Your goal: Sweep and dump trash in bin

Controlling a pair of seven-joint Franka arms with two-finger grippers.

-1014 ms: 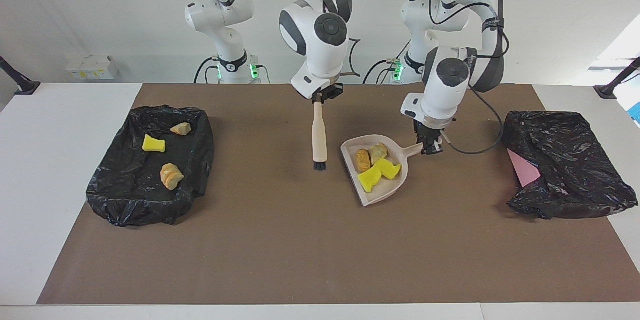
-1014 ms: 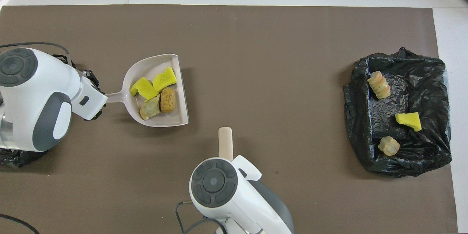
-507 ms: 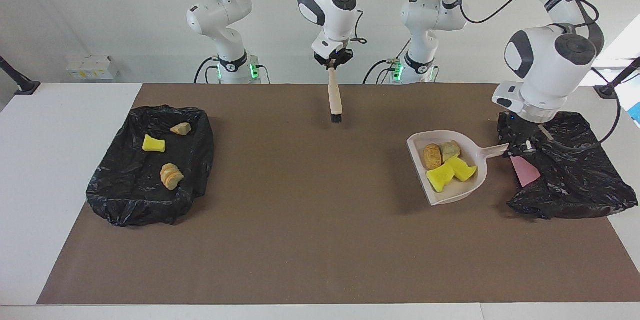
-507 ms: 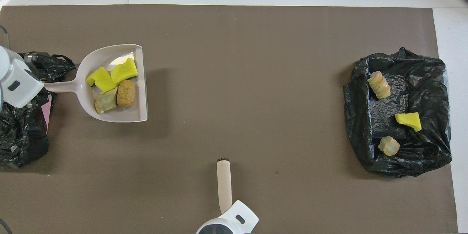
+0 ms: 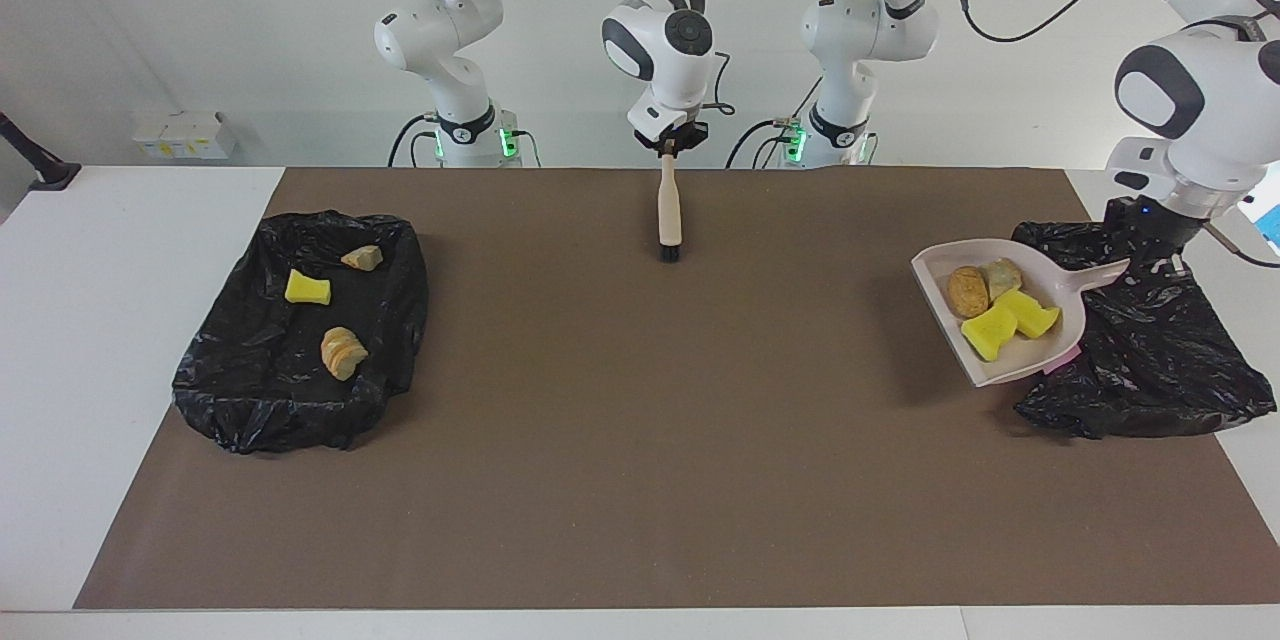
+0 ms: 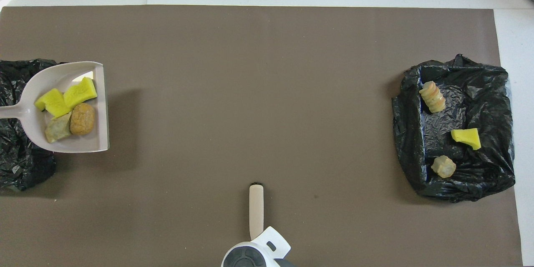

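Facing view: my left claw pinches the dustpan handle, four scraps of trash aboard, raised over the bin bag's edge. Tip too soon and they spill onto the table. My right claw, pressed onto the brush, waits.

Overhead view: left gripper out of frame, only the dustpan handle runs off the edge toward it. Bin at left arm's end cut by the same edge, partly under the dustpan. Right gripper hidden overhead under its own wrist; brush handle top covered too. Facing view: left gripper dark against the black liner, its hold on the handle hard to make out. Pink patch under the dustpan mostly covered, can't identify.
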